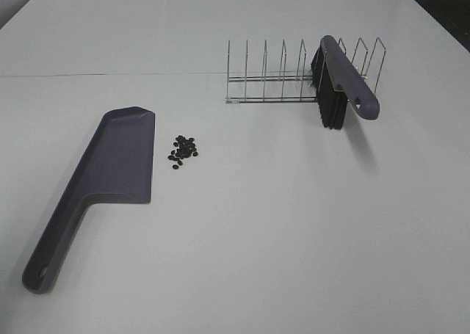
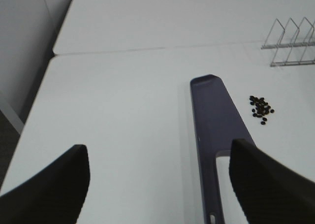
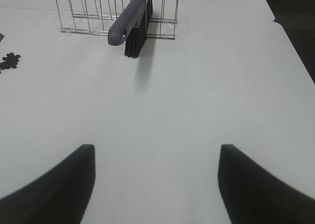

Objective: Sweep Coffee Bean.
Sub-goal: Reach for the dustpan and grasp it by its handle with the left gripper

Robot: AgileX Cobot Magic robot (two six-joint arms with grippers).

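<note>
Coffee bean point(image 1: 184, 150): tiny dark ovals, loose cluster | dustpan point(image 1: 121, 161): smooth grey-purple | left pincer point(image 2: 157, 145) wide | right pincer point(image 3: 156, 146) wide

No legible text, no labels, no numbers on anything

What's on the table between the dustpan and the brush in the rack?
Only the coffee beans, clustered close beside the dustpan; from there to the brush the table is bare. The exterior high view shows this.

Lab test bench — plain white table point(image 1: 294, 238), wire rack point(image 1: 264, 97)
</note>
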